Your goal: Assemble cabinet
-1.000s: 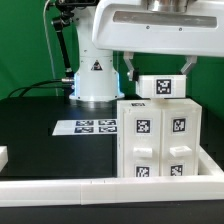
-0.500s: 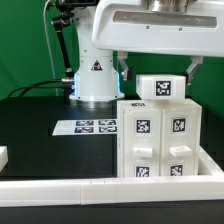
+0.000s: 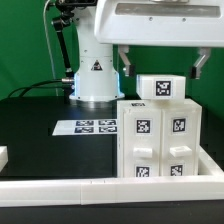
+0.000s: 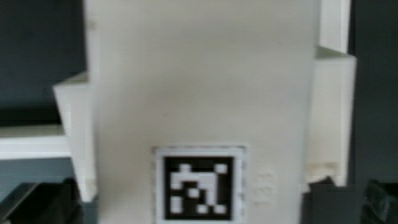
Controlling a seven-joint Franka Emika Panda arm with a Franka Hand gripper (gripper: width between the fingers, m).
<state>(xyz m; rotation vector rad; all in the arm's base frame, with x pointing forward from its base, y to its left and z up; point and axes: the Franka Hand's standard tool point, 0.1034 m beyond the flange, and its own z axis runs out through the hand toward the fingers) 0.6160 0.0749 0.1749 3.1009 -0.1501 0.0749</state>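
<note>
The white cabinet [image 3: 157, 138] stands at the exterior view's right, and its front compartments carry square marker tags. A small white top piece [image 3: 160, 87] with its own tag rests on the cabinet. My gripper [image 3: 164, 64] hangs just above that piece. It is open, with one finger on each side of the piece and neither touching it. In the wrist view the white piece [image 4: 196, 100] and its tag [image 4: 196, 185] fill the frame. My gripper [image 4: 199, 205] shows only as dark fingertips [image 4: 36, 200] at the two lower corners.
The marker board [image 3: 97, 127] lies flat on the black table in front of the arm's white base [image 3: 93, 80]. A white rail [image 3: 100, 190] runs along the table's front edge. A small white part [image 3: 3, 157] sits at the exterior view's far left.
My gripper has risen a little above the top piece. The piece stays put on the cabinet.
</note>
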